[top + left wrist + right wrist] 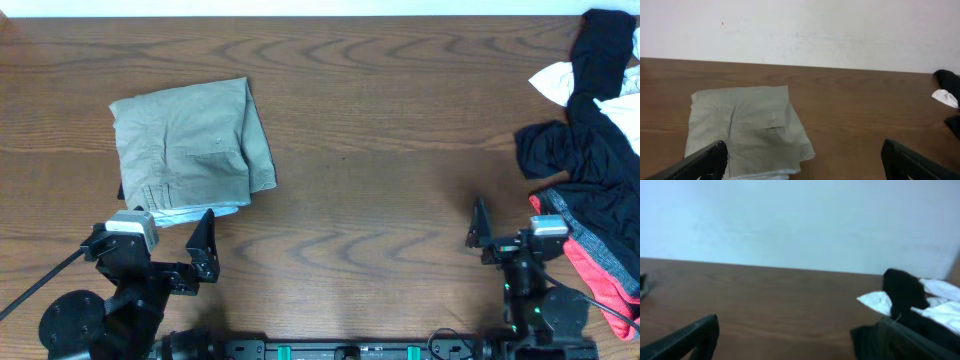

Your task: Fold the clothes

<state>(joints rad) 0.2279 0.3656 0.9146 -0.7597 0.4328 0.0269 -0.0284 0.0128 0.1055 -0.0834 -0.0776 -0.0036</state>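
Note:
The pale khaki-green shorts lie folded in a compact rectangle at the table's left, a strip of pale blue lining showing at the near edge. In the left wrist view the shorts sit just ahead of my left gripper, which is open and holds nothing. From overhead that left gripper hovers just in front of the shorts. My right gripper is open and empty beside a heap of clothes: black, white and coral-pink. The right wrist view shows the right gripper over bare wood, its right finger against the black cloth.
The brown wooden table stretches between the shorts and the heap. A pale wall runs along its far edge. The heap spills over the table's right edge.

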